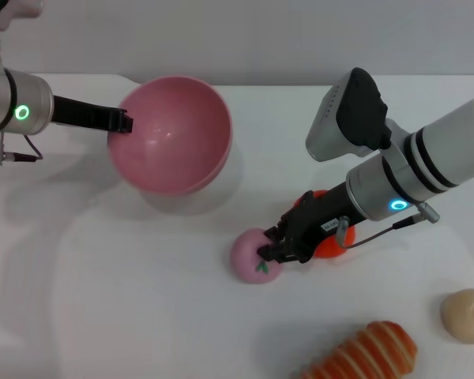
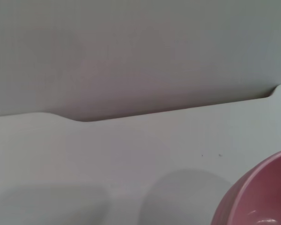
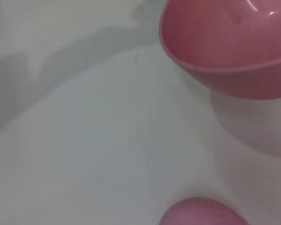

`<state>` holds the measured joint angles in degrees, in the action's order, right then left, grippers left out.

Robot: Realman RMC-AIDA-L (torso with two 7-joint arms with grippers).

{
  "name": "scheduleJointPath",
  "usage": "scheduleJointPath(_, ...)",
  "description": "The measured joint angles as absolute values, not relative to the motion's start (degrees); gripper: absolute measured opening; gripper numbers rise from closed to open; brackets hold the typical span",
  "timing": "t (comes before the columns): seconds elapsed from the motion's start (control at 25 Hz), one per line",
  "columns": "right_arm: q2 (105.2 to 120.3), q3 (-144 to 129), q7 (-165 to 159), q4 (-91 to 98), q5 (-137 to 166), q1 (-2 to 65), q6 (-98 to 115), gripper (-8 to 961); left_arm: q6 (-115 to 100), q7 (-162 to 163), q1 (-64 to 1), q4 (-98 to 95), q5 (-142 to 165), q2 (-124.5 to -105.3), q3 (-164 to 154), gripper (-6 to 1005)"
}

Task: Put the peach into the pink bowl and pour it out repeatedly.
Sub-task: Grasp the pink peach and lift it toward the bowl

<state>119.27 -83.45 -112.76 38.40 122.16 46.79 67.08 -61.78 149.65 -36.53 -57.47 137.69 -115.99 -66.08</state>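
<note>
There is one white table point(image 1: 142, 316), and it is the biggest thing here. Two robot arms reach over it, one from each side. There is one pink bowl point(image 1: 174, 134), and it is much bigger than any of the fruits. It is lifted off the table and tipped, so its open side faces forward and up, and its shadow falls on the table under it. Nothing is inside the bowl. The left gripper point(image 1: 120, 121) grips the bowl by its rim on the left side, with its dark fingers closed on the edge. The left wrist view shows only a bit of the bowl point(image 2: 262, 197) in the corner, and the right wrist view shows the bowl point(image 3: 225, 42) from above with its hollow side up. Next in size is one striped orange and white thing point(image 1: 367, 354) lying at the front edge of the table. There is one bright orange fruit point(image 1: 332, 237), mostly hidden behind the right arm. There is one beige round lump point(image 1: 466, 314) far to the right. There is one peach point(image 1: 255, 254), small and pale pink, sitting on the table in front of the bowl and well apart from it. The right gripper point(image 1: 270, 251) is right at the peach, touching its right side, and its fingers are partly open, but I cannot tell whether they are closing.
</note>
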Motion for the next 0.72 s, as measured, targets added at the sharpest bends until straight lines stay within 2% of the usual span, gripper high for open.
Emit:
scheduleJointPath(0.12,119.27,-83.7,-112.8,38.3,122.2,46.8,66.6,301,-61.7,149.5,-36.4,-57.5,137.7,-116.09,-66.1,49)
scheduleJointPath(0.32,119.27,-83.8,-112.8,38.3,122.2,46.8,66.4,85,-61.3,149.5,-36.2,-57.5,137.7,-116.10,-66.1,49)
scheduleJointPath(0.56,119.10,-83.4,-112.9,40.1,122.2,46.6,68.0,53,-61.2,149.5,-36.2,-56.9,137.7,-116.10,-66.1,49)
scheduleJointPath(0.72,118.79,-83.0,-114.7,47.9,122.2,44.1,71.8,31,-61.2,149.4,-36.3,-56.5,137.7,-116.10,-66.0,49)
